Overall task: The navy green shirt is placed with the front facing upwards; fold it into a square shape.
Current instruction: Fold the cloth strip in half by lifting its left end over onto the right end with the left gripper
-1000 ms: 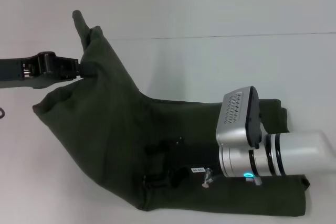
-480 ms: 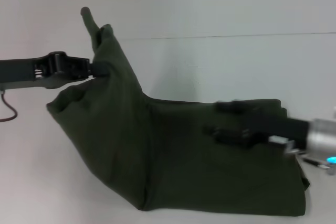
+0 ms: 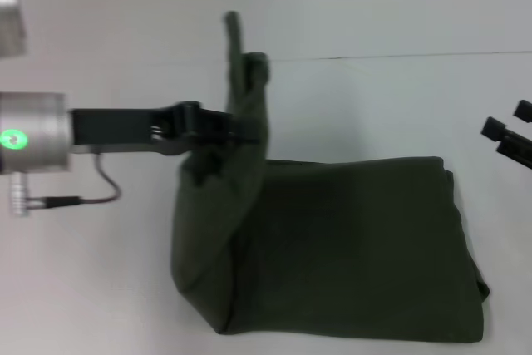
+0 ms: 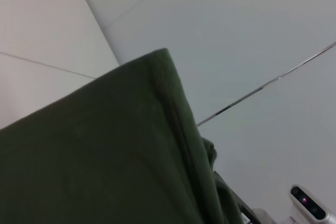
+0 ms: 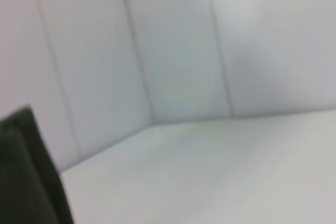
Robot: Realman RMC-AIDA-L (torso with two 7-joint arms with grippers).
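One garment lay before us on the pale table (image 3: 100, 288): the navy green shirt (image 3: 357, 247), a dark olive piece of soft, matte cloth. We saw only plain fabric, with no lettering or label showing. Most of it lay flat on the near right part of the table as a broad, roughly rectangular panel, its right edge slightly rounded at the corners and showing the lips of stacked layers. Its left part was lifted off the surface into a tall, narrowing fold that rose to a thin point against the back wall, with loose vertical creases and a rounded, sagging bulge where the raised cloth met the flat part. We counted two grippers. The left gripper (image 3: 245, 129), black and slim on a silver cylindrical wrist with a green light and a thin grey cable, reached in from the left and was clamped on the raised fold about midway up, holding that cloth in the air. In the left wrist view the shirt (image 4: 105, 150) filled the lower half as a smooth slope with a stitched hem running along its edge. The right gripper (image 3: 509, 139) showed only as two dark tips at the right edge of the head view, clear of the shirt and above the table; those tips stood apart with nothing between them. In the right wrist view a dark corner of the shirt (image 5: 23, 177) sat against smooth white wall panels.
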